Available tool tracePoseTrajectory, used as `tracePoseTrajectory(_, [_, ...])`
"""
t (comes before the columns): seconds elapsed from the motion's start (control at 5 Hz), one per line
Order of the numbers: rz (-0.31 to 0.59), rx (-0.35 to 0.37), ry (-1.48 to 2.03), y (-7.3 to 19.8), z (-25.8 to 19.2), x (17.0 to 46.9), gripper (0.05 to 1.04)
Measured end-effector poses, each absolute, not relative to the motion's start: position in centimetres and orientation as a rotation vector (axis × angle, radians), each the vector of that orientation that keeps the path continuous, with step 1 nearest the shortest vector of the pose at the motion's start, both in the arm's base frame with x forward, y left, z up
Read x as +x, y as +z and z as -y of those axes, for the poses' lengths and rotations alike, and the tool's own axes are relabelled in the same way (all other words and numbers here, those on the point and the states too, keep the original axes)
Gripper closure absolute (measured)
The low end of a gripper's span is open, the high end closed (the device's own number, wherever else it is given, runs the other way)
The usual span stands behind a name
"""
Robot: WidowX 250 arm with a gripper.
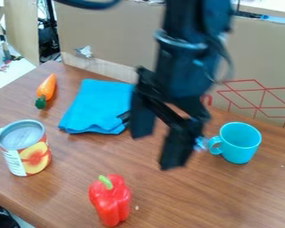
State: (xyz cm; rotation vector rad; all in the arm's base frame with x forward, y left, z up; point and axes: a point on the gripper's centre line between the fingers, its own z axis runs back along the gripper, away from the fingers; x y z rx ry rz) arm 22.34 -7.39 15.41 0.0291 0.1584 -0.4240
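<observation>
Cloth point(97, 104) — folded on desk point(186, 196), between carrot point(47, 87) and mug point(241, 144) | claw point(156, 151) — fingers apart, empty, hanging near it | thin layers: low, square pinch at an edge likely grips best

You can read no wording here. On the can point(26, 149), between eight and nine o'clock, the label point(15, 162) bears print too small to make out; toward three o'clock, the cardboard point(258, 58) carries red markings, possibly including lettering.
</observation>
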Motion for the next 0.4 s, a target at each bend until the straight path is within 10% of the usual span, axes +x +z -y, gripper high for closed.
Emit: tracePoseTrajectory(0.4, [-0.038, 0.023, -0.208, 16.3, 1.2, 22.1, 0.081])
